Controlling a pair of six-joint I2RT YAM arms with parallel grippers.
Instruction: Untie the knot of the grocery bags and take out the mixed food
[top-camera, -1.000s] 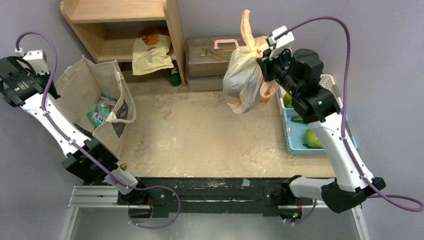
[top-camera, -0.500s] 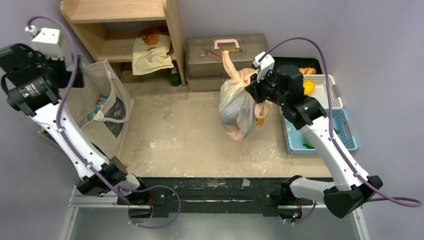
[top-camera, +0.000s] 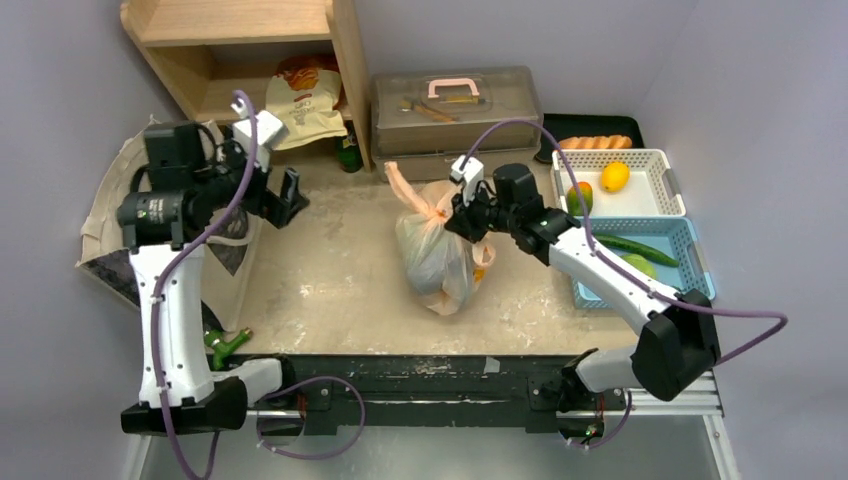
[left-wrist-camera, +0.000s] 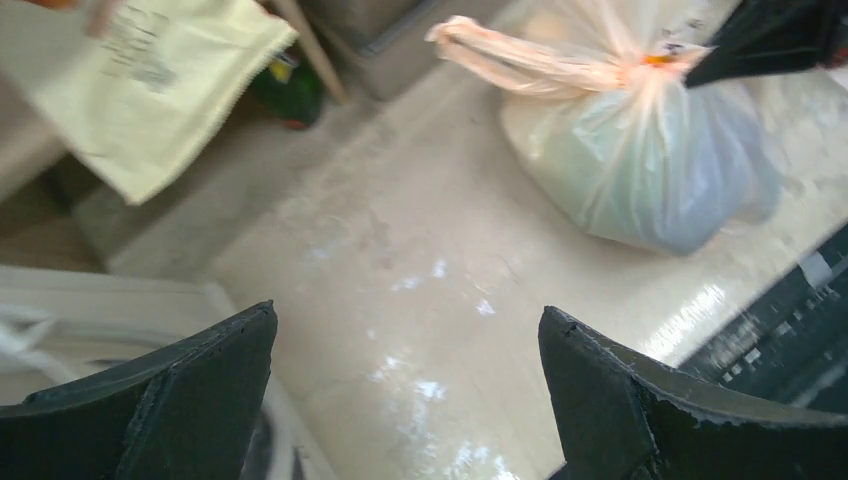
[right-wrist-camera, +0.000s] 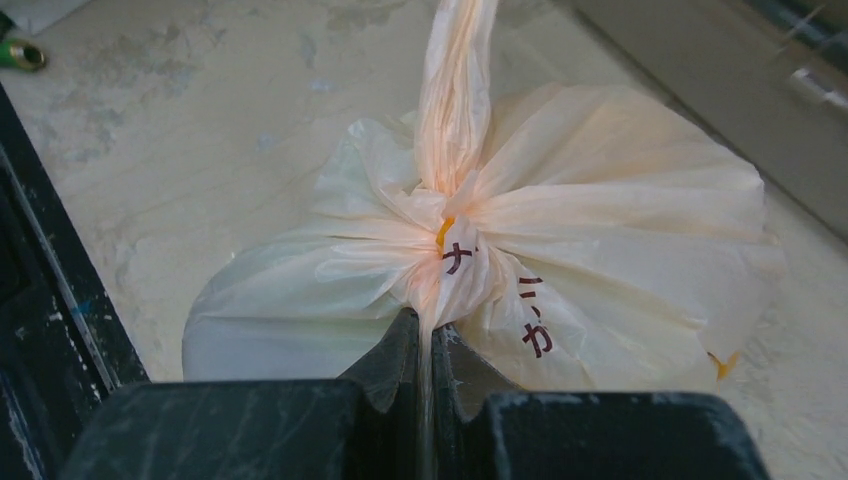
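Just past right fingers (right-wrist-camera: 392, 368), the knot (right-wrist-camera: 446, 236)

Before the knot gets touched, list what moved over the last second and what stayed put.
The right gripper, still shut on the grocery bag by the knot, lowered it from the back right to rest mid-table. The left gripper, open, swung in from the far left. Toolbox and baskets stayed.

Dark red-brown Japanese characters printed on bag (right-wrist-camera: 620, 230), just beside knot (right-wrist-camera: 445, 225): first resembles ナ, two more further along, possibly こ and か. Plastic creased, reading uncertain. Lines of print on cream pouch (left-wrist-camera: 150, 80): blurred, illegible.
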